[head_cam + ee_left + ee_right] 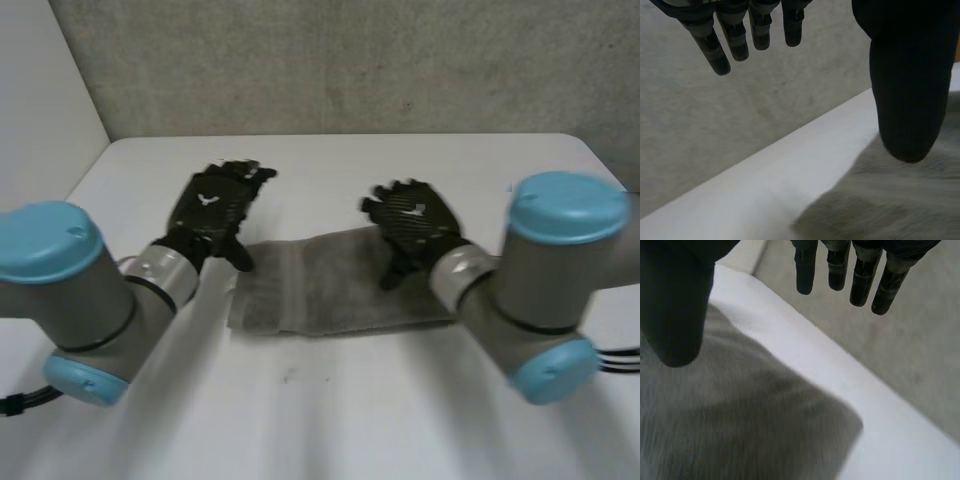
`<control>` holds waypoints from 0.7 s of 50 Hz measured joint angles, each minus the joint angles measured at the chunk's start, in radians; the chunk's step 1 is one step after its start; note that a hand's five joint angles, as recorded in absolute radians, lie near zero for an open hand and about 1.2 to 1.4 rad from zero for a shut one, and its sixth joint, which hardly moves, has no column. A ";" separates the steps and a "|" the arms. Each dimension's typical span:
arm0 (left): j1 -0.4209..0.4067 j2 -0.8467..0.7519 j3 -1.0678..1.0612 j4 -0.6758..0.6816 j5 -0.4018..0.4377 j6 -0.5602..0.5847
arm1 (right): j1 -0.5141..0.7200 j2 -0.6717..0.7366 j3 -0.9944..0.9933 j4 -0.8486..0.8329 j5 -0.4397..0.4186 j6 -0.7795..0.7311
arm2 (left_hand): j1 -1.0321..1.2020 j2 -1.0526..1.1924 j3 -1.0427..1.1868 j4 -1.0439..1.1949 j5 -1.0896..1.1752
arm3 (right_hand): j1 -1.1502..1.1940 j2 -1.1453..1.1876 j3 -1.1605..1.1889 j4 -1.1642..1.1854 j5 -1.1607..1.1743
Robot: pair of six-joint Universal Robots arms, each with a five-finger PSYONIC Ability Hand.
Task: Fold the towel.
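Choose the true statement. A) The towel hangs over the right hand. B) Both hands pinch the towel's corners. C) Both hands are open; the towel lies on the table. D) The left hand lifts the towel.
C: left hand and right hand show straight fingers holding nothing; the grey towel lies flat on the white table.

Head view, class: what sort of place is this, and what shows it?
Probably a robotics lab bench: a plain white table, a bare grey wall behind it, and the robot's black left hand and black right hand at the ends of a grey cloth towel.
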 measured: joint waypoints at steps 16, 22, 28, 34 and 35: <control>-0.057 -0.140 0.010 -0.092 -0.094 0.082 | -0.235 -0.003 0.234 -0.009 -0.128 -0.011 | 0.000 0.000 0.000 0.000 0.000 | 0.431 0.441 0.455 0.428 0.403; -0.067 -0.101 -0.013 -0.102 -0.103 0.103 | -0.238 0.012 0.243 -0.060 -0.133 -0.027 | 0.000 0.000 0.000 0.000 0.000 | 0.778 0.910 0.927 0.913 0.838; -0.089 -0.042 -0.037 -0.099 -0.102 0.100 | -0.229 0.011 0.235 -0.088 -0.129 -0.027 | 0.000 0.000 0.000 -0.001 0.000 | 0.778 0.940 0.971 0.960 0.858; -0.097 0.011 -0.064 -0.098 -0.100 0.098 | -0.224 0.003 0.209 -0.092 -0.122 -0.028 | 0.000 0.000 0.000 -0.001 0.000 | 0.778 0.940 0.971 0.960 0.859; -0.095 0.033 -0.077 -0.098 -0.100 0.097 | -0.221 -0.001 0.184 -0.091 -0.118 -0.028 | 0.000 0.000 0.000 -0.001 0.000 | 0.778 0.940 0.971 0.960 0.860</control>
